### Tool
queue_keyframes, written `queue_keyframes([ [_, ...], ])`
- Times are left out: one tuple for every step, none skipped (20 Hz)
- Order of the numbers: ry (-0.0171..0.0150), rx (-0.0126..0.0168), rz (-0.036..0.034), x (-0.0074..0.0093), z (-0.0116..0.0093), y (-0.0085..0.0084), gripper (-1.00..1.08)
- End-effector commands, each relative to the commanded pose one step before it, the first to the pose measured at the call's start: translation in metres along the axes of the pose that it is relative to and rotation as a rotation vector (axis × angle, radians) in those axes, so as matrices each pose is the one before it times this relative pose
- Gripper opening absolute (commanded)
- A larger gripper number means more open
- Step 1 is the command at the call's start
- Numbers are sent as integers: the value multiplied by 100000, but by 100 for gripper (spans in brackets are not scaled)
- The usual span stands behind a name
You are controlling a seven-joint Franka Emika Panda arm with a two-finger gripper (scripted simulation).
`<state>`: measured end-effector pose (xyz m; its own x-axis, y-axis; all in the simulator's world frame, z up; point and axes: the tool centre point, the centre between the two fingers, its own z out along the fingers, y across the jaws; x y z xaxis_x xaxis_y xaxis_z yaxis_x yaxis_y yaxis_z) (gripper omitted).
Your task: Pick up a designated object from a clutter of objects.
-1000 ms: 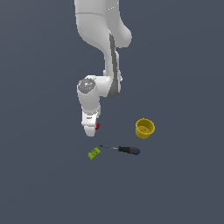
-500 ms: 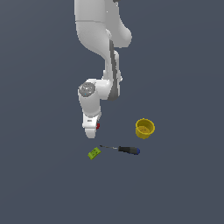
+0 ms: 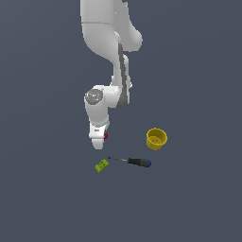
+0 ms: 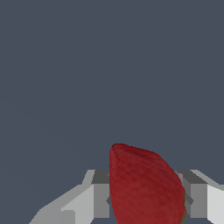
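Plain grey-blue floor, arm reaching down: grasp step appears to be finishing, lift looks due next.
Gripper (image 4: 146,197) is sitting with its jaws closed against the strawberry (image 4: 144,186), a dark red dimpled fruit tapering to a blunt tip; next move calls for raising it straight, clear of screwdriver (image 3: 130,161), green block (image 3: 101,165) and yellow cup (image 3: 156,138).

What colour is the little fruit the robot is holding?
Dark red. The strawberry shows best in the wrist view, sitting between the jaws.
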<state>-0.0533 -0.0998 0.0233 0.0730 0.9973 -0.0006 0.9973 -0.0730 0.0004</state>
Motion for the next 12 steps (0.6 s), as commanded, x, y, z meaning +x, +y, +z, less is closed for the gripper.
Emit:
queue_keyframes([
  [-9,-53,-40,171,-201,35,-100],
  [0,0,0,147,-173,12,-100],
  [0,0,0,189,-222,16,-100],
  [-56,42,-47,257,-255,23,-100],
  [0,0,0,275,-323,23,-100],
  [0,0,0,319,-375,27,-100],
  [-48,50,-48,390,-405,36,-100],
  [0,0,0,410,-481,36,-100],
  [-35,43,-41,475,-510,44,-100],
  [0,0,0,493,-576,44,-100],
  [-28,46,-43,554,-598,53,-100],
  [0,0,0,568,-661,53,-100],
])
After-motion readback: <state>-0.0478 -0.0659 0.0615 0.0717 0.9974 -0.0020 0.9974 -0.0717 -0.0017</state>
